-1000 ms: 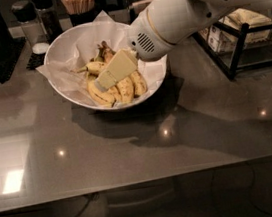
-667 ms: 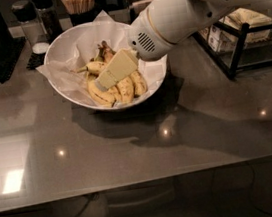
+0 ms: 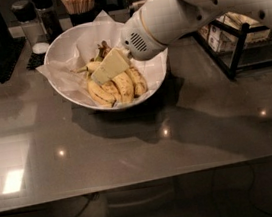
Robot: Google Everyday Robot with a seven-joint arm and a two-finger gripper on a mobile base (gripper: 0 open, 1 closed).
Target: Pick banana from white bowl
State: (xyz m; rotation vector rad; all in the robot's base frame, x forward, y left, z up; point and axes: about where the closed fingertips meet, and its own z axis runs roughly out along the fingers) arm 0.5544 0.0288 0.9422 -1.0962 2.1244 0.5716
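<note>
Presently the pale, wedge-shaped gripper (image 3: 110, 66) on the white robot arm (image 3: 163, 18) sits inside the large round white bowl lined with crinkled paper (image 3: 76, 96), low over the fruit. Whether it is spread or pressed together cannot be told from this angle.

The long yellow banana with a thin pale-green stem (image 3: 93, 66) lies in the bowl's left-centre. Its stem points left, and most of its body is hidden beneath the gripper. Just beside it, toward the near rim, lies the bunch of shorter yellow bananas with brown stems (image 3: 122, 84). The bowl stands on a glossy grey countertop (image 3: 132, 151), with a black wire rack (image 3: 234, 51) well apart on the right.

Assessment: the step in hand is seating the grasp on the single banana.

Recommendations:
- Close across the banana's width, near mid-length, so it lifts level.
- Keep clear of the bunch; a pinch catching both would drag the joined fruit.
- Avoid snagging the paper lining, which could shift the bowl.
- Lift straight up until clear of the rim before any sideways travel.
</note>
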